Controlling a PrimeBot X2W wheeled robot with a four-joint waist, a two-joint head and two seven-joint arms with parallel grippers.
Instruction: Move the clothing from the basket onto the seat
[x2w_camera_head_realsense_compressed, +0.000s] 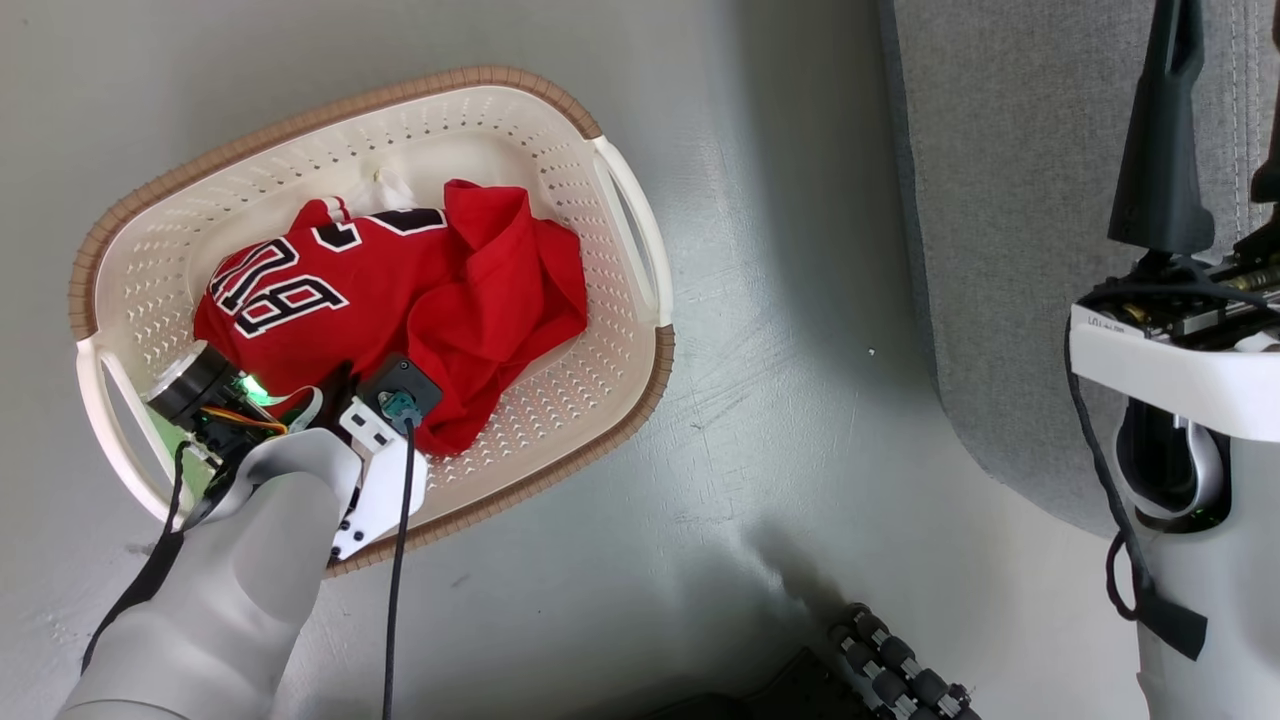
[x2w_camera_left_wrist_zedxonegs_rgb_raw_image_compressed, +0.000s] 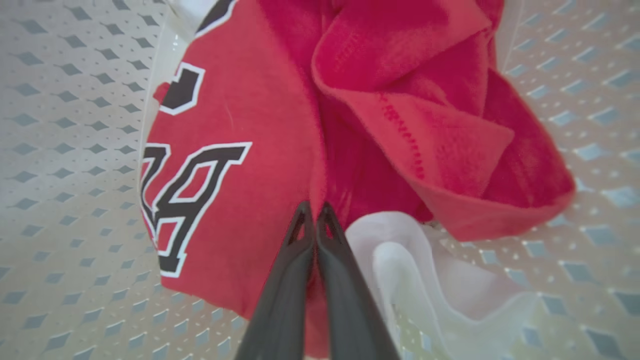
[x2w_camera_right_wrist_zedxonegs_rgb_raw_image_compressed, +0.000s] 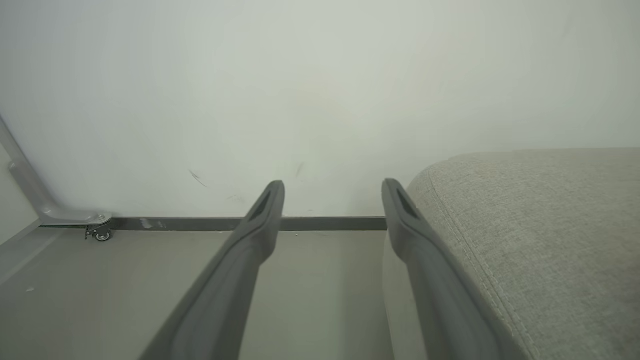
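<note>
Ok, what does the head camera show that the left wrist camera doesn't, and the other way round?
Head view adds: the whole basket standing on the floor, the grey seat off to the right, and the right gripper, open, by the seat. Left wrist view adds: the left gripper shut on a fold of the red clothing, with a white cloth next to it. Both: the clothing with its dark lettering lying inside the perforated basket.

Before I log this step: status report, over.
Left gripper shut on red jersey in laundry basket. Right gripper open beside grey seat. Nothing blocking.
</note>
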